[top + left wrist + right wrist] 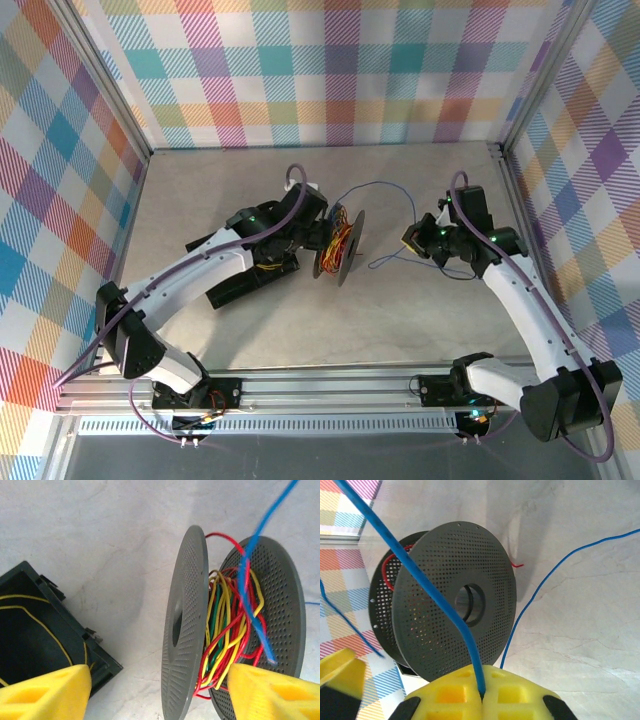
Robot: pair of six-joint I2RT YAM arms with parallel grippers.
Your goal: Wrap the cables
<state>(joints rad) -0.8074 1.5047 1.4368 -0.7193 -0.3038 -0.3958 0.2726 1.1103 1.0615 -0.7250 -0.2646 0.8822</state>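
While the right arm (520, 290) bends inward, jaws clenched on the blue cable (435, 597), the left arm (200, 265) stretches toward the spool (185, 630). Its jaws: released, spread wide.

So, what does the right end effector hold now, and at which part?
The blue cable, pinched by the right end effector partway along its length, away from the spool.

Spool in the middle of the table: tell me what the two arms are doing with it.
The grey spool stands on edge, already carrying red, yellow and green wire. The left gripper is open, its fingers spread at the left side of the spool. The right gripper is shut on the blue cable, whose end lies between the flanges; the rest loops loose over the table. Most of it is not yet wound.
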